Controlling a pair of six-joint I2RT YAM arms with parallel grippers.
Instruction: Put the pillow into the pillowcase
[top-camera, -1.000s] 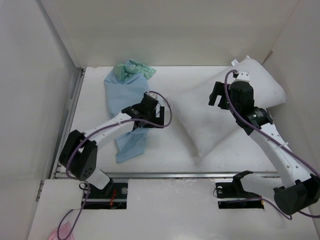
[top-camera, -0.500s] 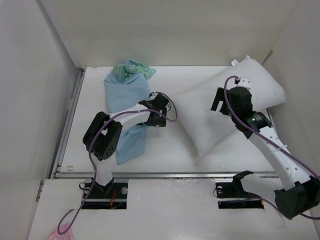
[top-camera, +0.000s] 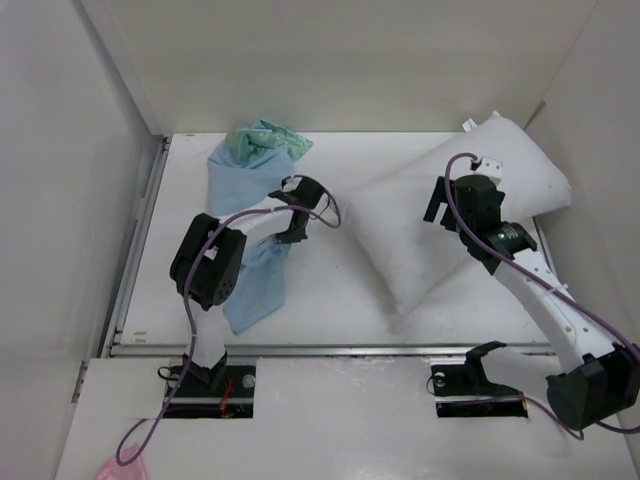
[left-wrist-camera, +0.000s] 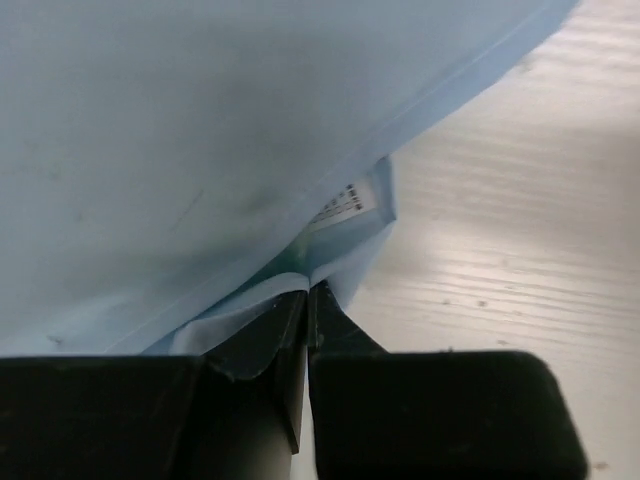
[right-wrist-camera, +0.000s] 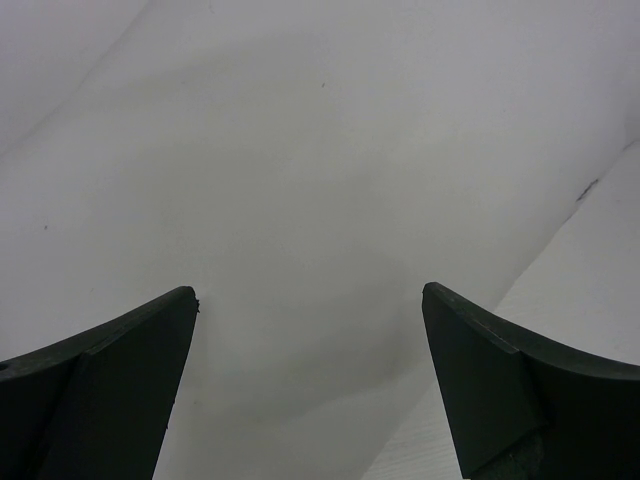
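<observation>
Pillowcase (top-camera: 248, 190) hem pinched, pillow (top-camera: 410, 250) waiting.
Left gripper (left-wrist-camera: 307, 292) is clamped on the pale blue edge at the bench's (top-camera: 330, 310) left, likely to lift the mouth open; right gripper (right-wrist-camera: 310, 300) hangs wide over the pillow, far right, ready to grasp it.

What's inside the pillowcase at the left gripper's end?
The left gripper is shut on the edge of the pillowcase. There only a small printed label and folded pale inner fabric show; deeper inside is covered by the top layer. The pillow lies apart, outside it.
</observation>
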